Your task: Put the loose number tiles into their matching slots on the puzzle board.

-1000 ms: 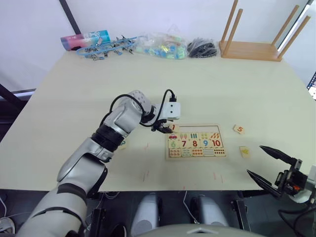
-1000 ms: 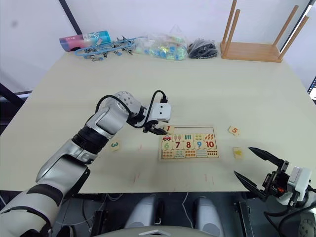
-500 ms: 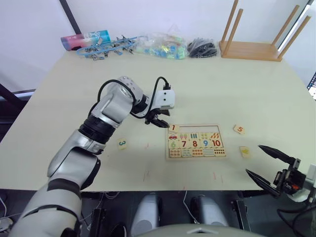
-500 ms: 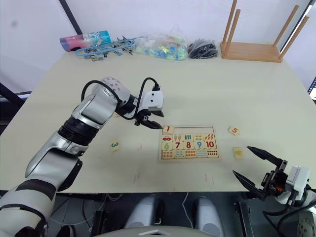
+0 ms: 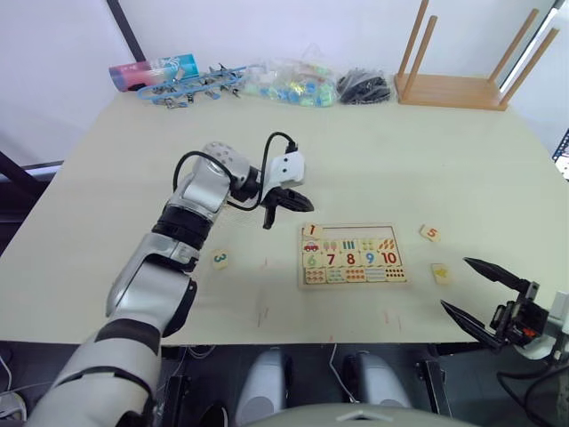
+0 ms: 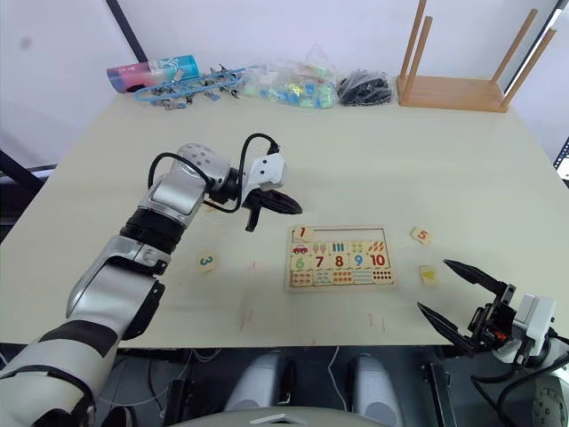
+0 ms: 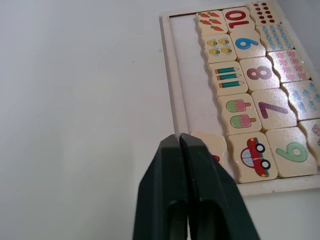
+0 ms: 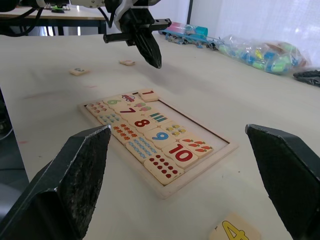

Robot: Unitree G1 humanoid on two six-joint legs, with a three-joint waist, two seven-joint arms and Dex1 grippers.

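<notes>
left end effector (image 5: 286,206) closed, empty, just left of puzzle board (image 5: 353,253) | 3 tile (image 5: 220,260) left of board, nearer left arm | right end effector (image 5: 480,294) open, empty; 5 tile (image 5: 430,234), 4 tile (image 5: 440,273) right of board

- I see bare table (image 5: 373,169) between the puzzle board (image 5: 354,253) and the far clutter.
- The left gripper (image 5: 286,206) hangs over the table just left of the board.
- The 3 tile (image 5: 220,260) lies alone on open tabletop.
- The 5 tile (image 5: 430,233) and 4 tile (image 5: 440,273) lie unobstructed right of the board.
</notes>
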